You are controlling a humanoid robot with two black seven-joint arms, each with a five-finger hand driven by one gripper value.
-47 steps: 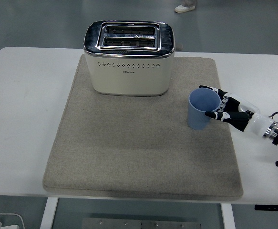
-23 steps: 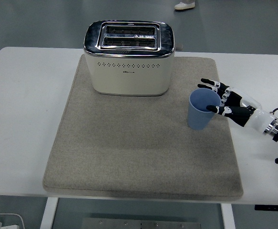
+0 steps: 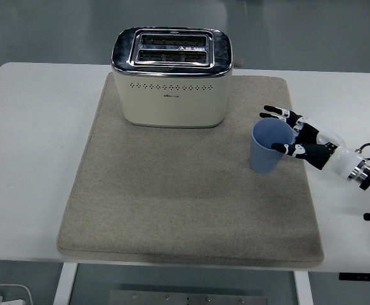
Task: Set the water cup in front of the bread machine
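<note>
While the blue water cup (image 3: 270, 147) stands upright on the grey mat (image 3: 172, 203), right of the bread machine (image 3: 171, 76), the right robot hand (image 3: 297, 135) sits beside it, fingers spread around the rim without gripping. Likely light, rigid plastic with smooth walls, it suits a wrap around mid-body.

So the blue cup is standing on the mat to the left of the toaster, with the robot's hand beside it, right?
Not quite. The head view shows the blue cup on the mat to the right of the toaster, not the left. The robot's right hand is indeed beside it.
</note>
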